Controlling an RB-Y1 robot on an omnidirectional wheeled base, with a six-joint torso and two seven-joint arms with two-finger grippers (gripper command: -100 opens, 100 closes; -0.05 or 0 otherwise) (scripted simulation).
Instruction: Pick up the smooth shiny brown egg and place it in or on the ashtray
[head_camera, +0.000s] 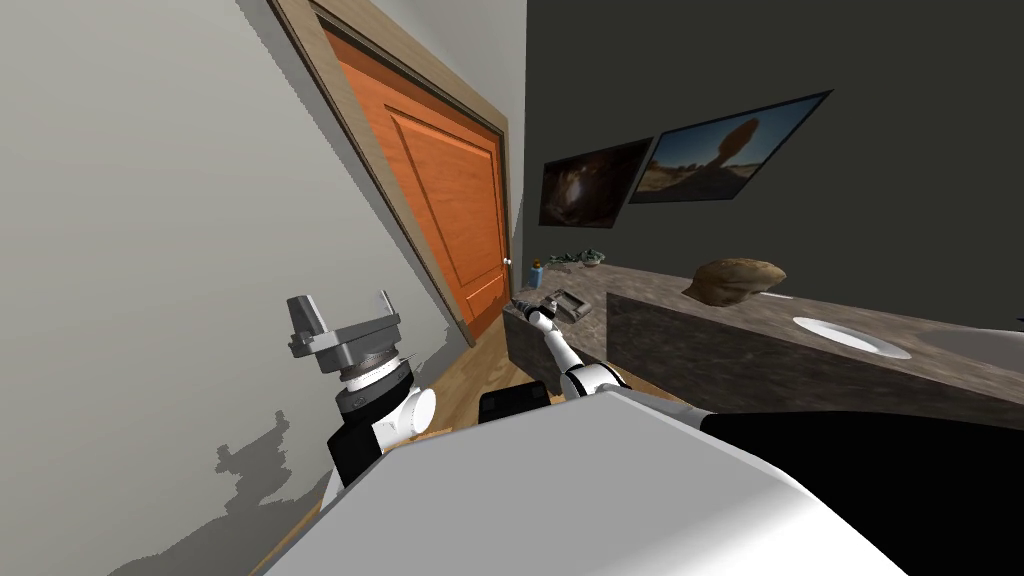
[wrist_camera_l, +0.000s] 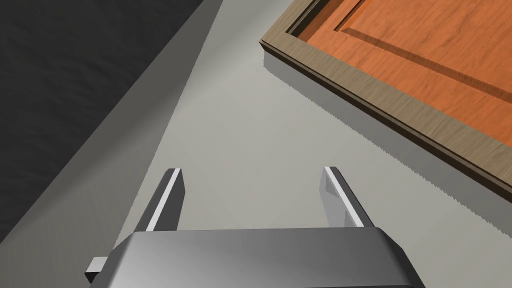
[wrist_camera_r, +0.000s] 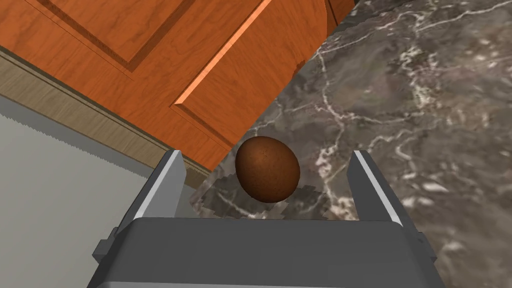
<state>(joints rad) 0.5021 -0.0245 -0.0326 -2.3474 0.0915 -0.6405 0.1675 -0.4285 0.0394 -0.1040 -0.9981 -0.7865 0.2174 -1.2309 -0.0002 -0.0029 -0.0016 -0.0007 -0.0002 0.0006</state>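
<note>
At the end of the counter (wrist_camera_r: 400, 100) beside the door (wrist_camera_r: 150, 50), the right gripper (wrist_camera_r: 266, 154) stands wide open, holding nothing; the egg (wrist_camera_r: 267, 170) rests on the stone between its fingers, untouched; the grasp is in hand; next move: close gently, lift straight; the left gripper (wrist_camera_l: 250, 172) is open, empty.

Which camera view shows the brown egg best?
The right wrist view: the egg lies large on the marbled counter between the open fingers of the right gripper. In the head view it is too small to tell; the left gripper points elsewhere, open.
</note>
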